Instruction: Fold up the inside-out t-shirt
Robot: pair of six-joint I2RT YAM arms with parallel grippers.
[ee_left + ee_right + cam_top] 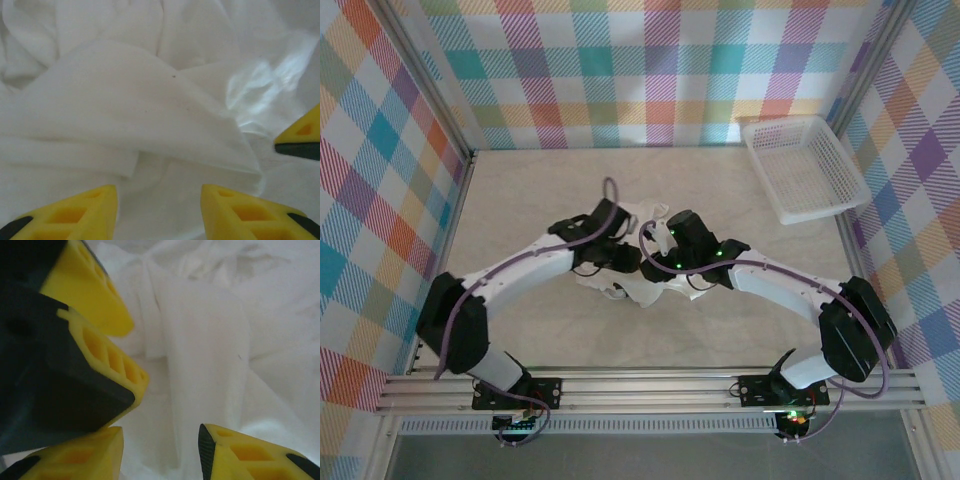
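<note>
Hovering over the crumpled t-shirt (150, 115), my left end effector (159, 210) and right end effector (160, 455) stand spread; fabric judged thin, limp: pinch a fold edge.

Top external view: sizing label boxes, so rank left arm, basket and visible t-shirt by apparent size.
1. left arm
2. white lattice basket
3. t-shirt, mostly covered, so ranked on visible cloth only
</note>
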